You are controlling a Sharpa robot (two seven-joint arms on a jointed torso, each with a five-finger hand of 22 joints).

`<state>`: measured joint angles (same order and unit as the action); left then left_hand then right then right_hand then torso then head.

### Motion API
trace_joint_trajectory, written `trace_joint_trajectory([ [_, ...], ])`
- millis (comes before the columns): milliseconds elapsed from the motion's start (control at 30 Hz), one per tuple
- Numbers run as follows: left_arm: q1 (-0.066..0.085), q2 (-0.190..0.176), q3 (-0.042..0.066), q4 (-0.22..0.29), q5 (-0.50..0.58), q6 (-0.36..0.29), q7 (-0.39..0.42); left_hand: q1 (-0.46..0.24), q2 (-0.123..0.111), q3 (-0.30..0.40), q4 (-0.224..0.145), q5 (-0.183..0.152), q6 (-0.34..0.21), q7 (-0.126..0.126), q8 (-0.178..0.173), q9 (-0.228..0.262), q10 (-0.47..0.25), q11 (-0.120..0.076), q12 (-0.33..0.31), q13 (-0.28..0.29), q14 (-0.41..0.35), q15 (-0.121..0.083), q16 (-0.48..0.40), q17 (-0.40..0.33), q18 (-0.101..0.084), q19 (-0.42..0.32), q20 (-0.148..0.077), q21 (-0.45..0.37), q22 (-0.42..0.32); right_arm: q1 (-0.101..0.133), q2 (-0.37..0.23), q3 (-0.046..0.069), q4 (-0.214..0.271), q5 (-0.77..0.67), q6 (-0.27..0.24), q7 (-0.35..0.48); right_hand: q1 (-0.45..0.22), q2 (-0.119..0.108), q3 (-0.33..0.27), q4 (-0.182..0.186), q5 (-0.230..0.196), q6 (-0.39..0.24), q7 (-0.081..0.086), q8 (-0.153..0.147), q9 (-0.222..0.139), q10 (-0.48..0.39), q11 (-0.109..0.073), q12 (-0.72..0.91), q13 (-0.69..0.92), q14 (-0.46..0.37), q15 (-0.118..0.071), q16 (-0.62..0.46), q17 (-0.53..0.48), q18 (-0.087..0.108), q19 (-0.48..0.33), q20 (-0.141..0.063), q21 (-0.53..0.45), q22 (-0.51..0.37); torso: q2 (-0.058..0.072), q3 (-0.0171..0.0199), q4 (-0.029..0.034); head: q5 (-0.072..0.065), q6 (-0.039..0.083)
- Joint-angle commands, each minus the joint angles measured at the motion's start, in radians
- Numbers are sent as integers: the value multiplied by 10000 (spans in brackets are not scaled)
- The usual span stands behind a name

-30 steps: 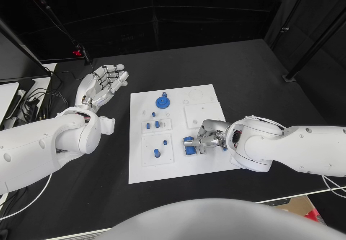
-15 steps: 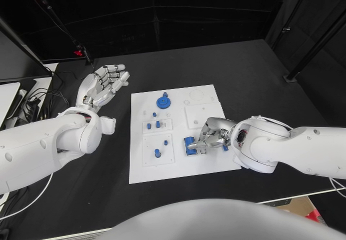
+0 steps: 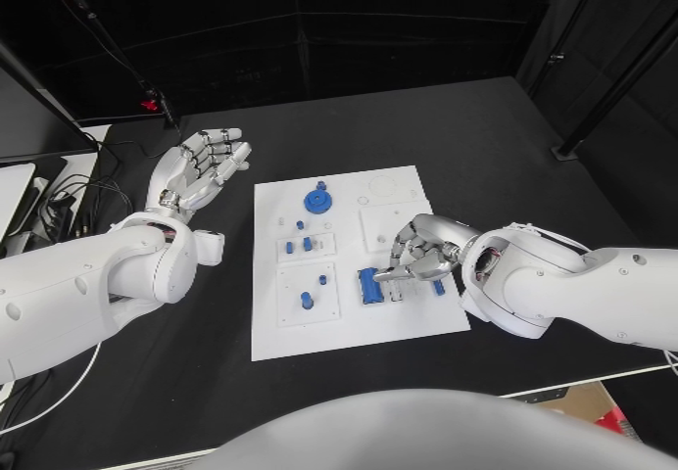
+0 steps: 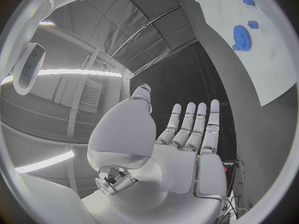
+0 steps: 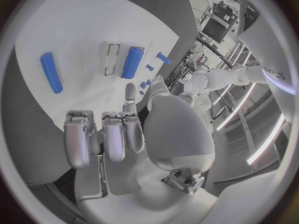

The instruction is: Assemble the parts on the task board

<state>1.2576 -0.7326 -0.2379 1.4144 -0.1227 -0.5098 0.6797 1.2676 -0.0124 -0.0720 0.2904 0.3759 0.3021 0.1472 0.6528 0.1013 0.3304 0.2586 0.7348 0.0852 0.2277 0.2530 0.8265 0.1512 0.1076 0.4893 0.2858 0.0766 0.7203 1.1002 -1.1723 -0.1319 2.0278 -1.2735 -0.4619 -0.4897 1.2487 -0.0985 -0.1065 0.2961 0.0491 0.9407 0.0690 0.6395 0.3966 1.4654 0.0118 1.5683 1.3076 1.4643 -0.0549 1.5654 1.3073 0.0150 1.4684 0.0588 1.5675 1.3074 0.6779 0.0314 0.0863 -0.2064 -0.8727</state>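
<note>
The white task board (image 3: 354,318) lies mid-table. On it are a blue gear (image 3: 319,201), small blue pegs (image 3: 300,236), a blue block (image 3: 370,284) and a blue bar (image 3: 438,287). My right hand (image 3: 421,255) hovers over the board between block and bar, fingers curled in, holding nothing. In the right wrist view the block (image 5: 132,62) sits in one of two side-by-side slots; the other slot (image 5: 112,59) is bare, and the bar (image 5: 51,72) lies apart from my right hand (image 5: 124,134). My left hand (image 3: 205,162) is spread flat, off the board's far left corner.
Two small white plates (image 3: 309,294) on the board's left half carry the pegs and two more blue pieces. Cables and a stand (image 3: 149,98) sit at the table's far left. In the left wrist view my left hand (image 4: 181,149) is spread and the gear (image 4: 241,37) is far off.
My right hand has lifted off the blue block and drawn back toward the board's far right side; the block now lies uncovered. The left hand has not moved.
</note>
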Motion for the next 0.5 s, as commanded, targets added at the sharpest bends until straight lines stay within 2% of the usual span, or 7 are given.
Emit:
trace_joint_trajectory([
  [33,8,11,9,10,1,88,909,5,91,-58,23,37,-57,1481,52,-9,-66,-12,50,-11,45,-15,60,-11,-86,18,31,69,-9,-3,-210,-2,-38,-103,-598,542,-100,233,97,1,9,-228,-12,316,271,1054,-62,25,2632,1065,-80,54,2635,-150,1023,-78,33,2634,12,7,22,-43,1],
  [133,7,6,9,11,1,76,908,5,91,-58,23,37,-57,1481,52,-9,-66,-12,50,-11,45,-15,60,-11,-86,18,31,69,-9,-8,-553,-4,-73,-92,-698,599,-157,353,105,-17,56,-345,-7,431,380,1054,-61,25,2632,1065,-75,54,2635,-150,1023,-81,33,2634,8,-1,30,-106,1],
  [200,6,2,9,6,1,61,909,11,100,-58,22,41,-59,1481,59,-12,-68,-12,57,-15,53,-16,70,-17,-86,17,31,69,-10,-11,-821,-6,-84,-86,-651,566,-211,389,81,-16,81,-443,2,493,445,1054,-52,25,2632,1065,-71,54,2635,-150,1023,-77,33,2634,1,-19,10,-174,1],
  [333,6,5,9,-9,1,49,912,11,100,-58,22,41,-59,1481,59,-12,-68,-12,58,-15,53,-16,71,-18,-86,17,31,69,-10,-17,-1287,-10,-73,-79,-272,292,-330,491,41,-16,138,-701,58,479,481,1054,-12,25,2632,1065,-46,54,2635,-150,1023,-63,33,2634,8,-12,3,-367,1],
  [500,4,14,9,-24,1,54,911,12,101,-59,22,42,-59,1481,61,-13,-68,-12,60,-16,55,-16,73,-19,-86,17,31,70,-11,-69,-1654,-15,-115,-92,197,-113,-334,612,-3,-30,446,-1050,184,328,390,1054,98,25,2632,1065,41,54,2635,-150,1023,3,33,2634,-5,-9,-5,-413,1],
])
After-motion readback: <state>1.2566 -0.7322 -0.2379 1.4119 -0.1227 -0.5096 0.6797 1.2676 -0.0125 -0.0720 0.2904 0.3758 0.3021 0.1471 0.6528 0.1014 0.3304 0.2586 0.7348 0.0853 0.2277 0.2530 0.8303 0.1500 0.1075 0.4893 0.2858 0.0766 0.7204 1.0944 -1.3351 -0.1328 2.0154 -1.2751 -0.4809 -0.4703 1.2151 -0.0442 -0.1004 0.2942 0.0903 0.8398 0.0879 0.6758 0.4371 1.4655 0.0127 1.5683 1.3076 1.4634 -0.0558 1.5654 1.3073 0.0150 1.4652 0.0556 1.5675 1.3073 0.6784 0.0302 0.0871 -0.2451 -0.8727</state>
